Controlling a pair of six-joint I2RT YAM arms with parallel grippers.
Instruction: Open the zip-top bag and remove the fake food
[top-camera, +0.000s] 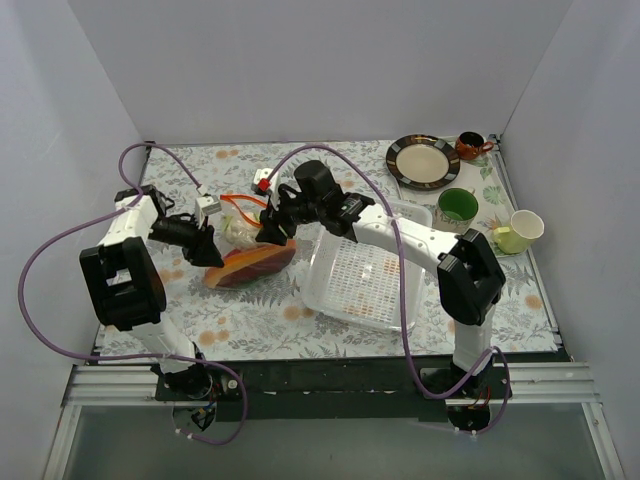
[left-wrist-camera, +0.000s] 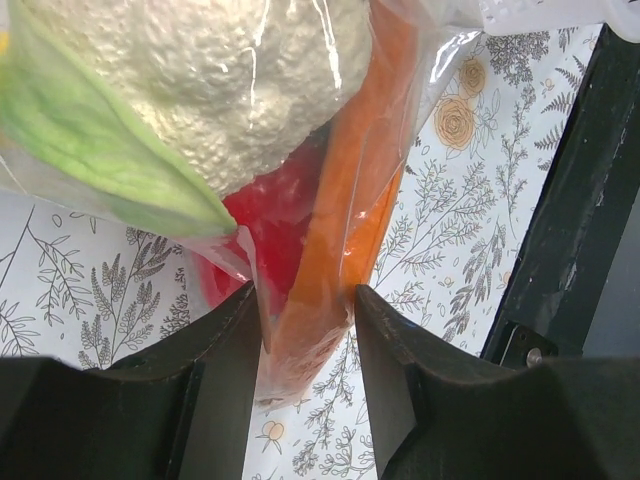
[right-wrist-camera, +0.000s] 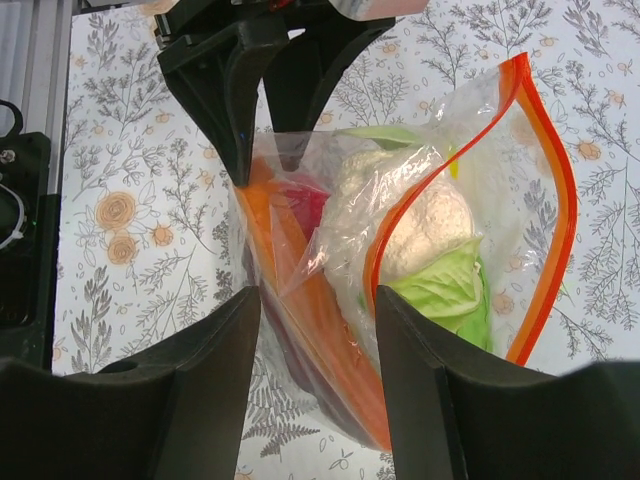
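The mouth of the zip-top bag (top-camera: 250, 262) is judged to be already open, since in the right wrist view its orange-red zip strip (right-wrist-camera: 565, 200) is spread into a wide loop and not pressed together. The step in hand is therefore taken to be the removal of the fake food (right-wrist-camera: 430, 225), none of which is seen outside the bag. The bag is between the two arms, left of the white tray (top-camera: 345, 260) and over the flowered bench (right-wrist-camera: 120, 210); whether it touches the bench cannot be told. The left gripper (left-wrist-camera: 305, 295) is clamped on the end of the bag far from the right wrist camera, with plastic and an orange piece (left-wrist-camera: 340, 230) filling the gap between its fingers. The right gripper (right-wrist-camera: 318, 295) is part open over the bag near the zip strip, its jaws apart and not clamped on the bulk inside. For the next move, it is judged that either the closed end must be raised so that the pieces slide toward the mouth, or the right gripper must be brought into the opening. The bag looks clear, crinkled and shiny. A pale cabbage piece (left-wrist-camera: 220, 90) with a green leaf and a red piece (left-wrist-camera: 265, 240) are seen packed tightly, so they may catch on the film.
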